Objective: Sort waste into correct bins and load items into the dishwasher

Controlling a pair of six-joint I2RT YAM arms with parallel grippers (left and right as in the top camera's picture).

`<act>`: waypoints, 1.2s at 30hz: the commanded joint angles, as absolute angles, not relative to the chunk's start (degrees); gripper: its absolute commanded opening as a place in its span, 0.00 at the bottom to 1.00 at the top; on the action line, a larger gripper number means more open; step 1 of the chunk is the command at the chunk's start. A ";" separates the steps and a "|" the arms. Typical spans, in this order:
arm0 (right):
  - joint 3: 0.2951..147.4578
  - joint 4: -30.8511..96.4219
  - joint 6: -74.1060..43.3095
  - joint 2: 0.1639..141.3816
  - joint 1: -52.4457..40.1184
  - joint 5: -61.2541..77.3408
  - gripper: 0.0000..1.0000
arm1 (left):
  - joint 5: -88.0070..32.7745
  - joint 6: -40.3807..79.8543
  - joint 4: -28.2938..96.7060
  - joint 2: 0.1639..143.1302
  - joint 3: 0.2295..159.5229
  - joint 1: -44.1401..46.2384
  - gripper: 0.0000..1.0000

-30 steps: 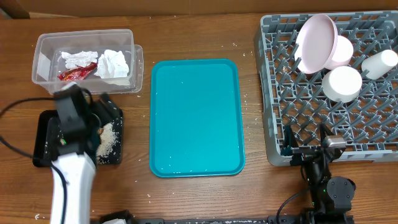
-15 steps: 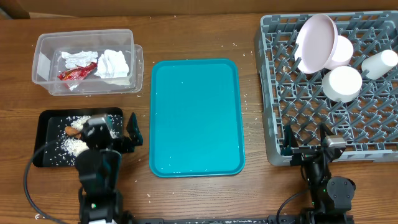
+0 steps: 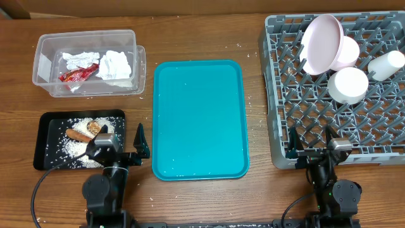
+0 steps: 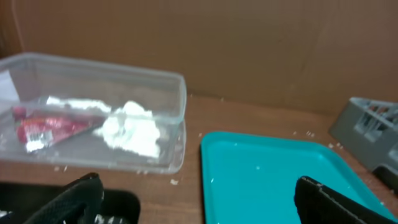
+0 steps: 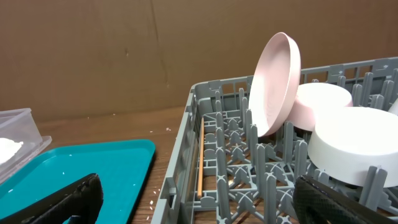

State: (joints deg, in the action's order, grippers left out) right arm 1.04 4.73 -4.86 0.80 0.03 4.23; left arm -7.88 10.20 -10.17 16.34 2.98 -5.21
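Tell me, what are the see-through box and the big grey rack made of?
The see-through box looks like clear, slightly glossy plastic: the napkins show through its walls. The grey rack is probably moulded plastic, matte, judging by its chunky one-piece grid of pegs.

I can read no text, label or number anywhere; the red wrapper (image 4: 46,129) is too blurred to make out.
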 commanded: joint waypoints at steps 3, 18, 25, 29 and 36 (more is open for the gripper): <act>0.47 4.49 -4.67 0.16 0.34 3.90 1.00 | -6.81 8.75 -8.12 8.86 0.27 -4.73 1.00; 0.47 4.49 -4.64 0.16 0.34 3.90 1.00 | -3.84 5.04 4.29 0.16 0.27 -4.75 1.00; 0.47 4.49 -4.64 0.16 0.34 3.90 1.00 | -3.70 4.25 4.23 0.23 0.27 -4.75 1.00; 0.47 4.49 -4.67 0.16 0.34 3.90 1.00 | -3.70 4.25 4.21 0.25 0.27 -4.75 1.00; 0.47 4.49 -4.64 0.16 0.34 3.90 1.00 | -3.68 4.25 4.21 0.25 0.27 -4.75 1.00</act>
